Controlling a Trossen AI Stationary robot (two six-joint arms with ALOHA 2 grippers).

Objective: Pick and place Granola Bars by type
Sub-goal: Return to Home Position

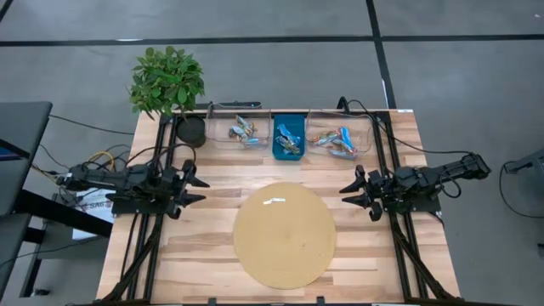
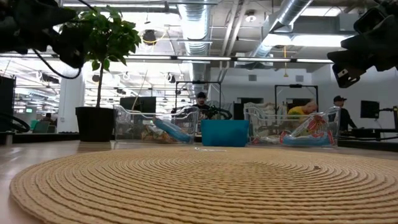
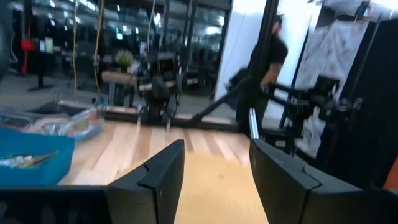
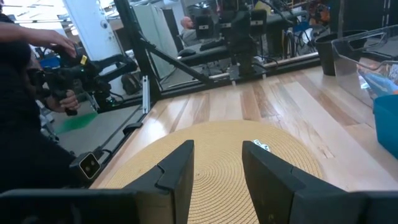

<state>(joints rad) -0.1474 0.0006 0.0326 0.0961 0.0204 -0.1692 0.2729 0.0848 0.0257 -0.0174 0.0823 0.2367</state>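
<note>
Oversight is the risk — left gripper [image 1: 201,189] and right gripper [image 1: 347,195] gape empty; a shiny scrap [image 1: 274,201] on the mat [image 1: 285,246] could go unsorted.

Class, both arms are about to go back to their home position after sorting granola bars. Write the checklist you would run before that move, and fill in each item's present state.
1. Left gripper open and empty: ok.
2. Right gripper open and empty: ok.
3. Woven mat free of bars: cannot tell; one small pale thing lies on it, too small to identify.
4. Granola bars inside the left transparent bin, the blue bin and the right transparent bin: ok.
5. One type only in each bin: cannot tell.
</note>
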